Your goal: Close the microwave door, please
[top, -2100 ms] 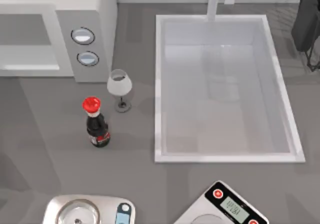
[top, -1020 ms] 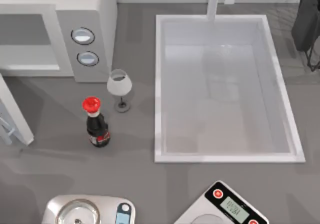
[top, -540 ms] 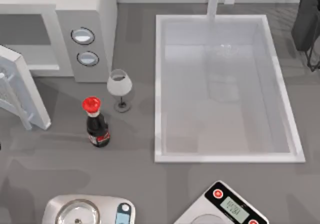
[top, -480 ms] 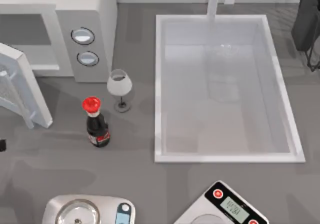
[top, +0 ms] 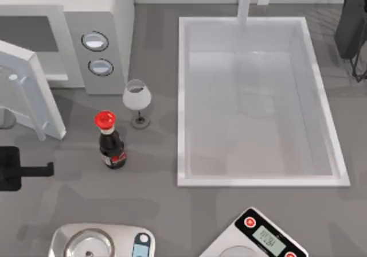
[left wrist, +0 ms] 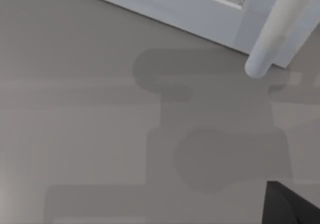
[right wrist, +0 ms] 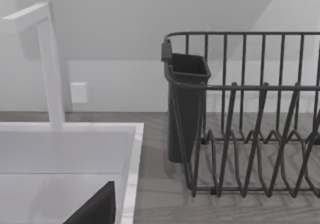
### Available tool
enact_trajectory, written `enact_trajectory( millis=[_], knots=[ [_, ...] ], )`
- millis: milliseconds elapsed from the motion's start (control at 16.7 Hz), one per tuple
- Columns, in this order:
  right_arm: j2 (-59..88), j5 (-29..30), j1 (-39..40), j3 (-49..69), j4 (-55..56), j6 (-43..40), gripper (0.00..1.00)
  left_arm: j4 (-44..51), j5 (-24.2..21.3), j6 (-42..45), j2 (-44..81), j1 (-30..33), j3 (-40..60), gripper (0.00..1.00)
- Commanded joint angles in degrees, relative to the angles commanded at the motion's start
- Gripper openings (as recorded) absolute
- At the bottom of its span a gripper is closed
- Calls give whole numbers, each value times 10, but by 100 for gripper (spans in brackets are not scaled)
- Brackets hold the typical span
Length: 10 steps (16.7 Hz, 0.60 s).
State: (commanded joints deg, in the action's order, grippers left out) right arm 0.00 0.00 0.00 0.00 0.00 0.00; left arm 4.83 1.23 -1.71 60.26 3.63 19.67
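meanwhile the left gripper, fingers unreadable, is trailing the half-open microwave door beside the microwave; pushing squarely near the handle looks wisest.

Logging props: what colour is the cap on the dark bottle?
Red; the bottle cap shows best in the top view.
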Motion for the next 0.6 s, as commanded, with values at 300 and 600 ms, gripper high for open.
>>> enact_trajectory(
  millis=[300, 600],
  knots=[
    [0, 0, 0, 0, 0, 0, 100, 0, 8, -9, -2, 10, 0, 0],
    [0, 0, 0, 0, 0, 0, 100, -30, 5, -7, 66, 8, 44, 0]
  ],
)
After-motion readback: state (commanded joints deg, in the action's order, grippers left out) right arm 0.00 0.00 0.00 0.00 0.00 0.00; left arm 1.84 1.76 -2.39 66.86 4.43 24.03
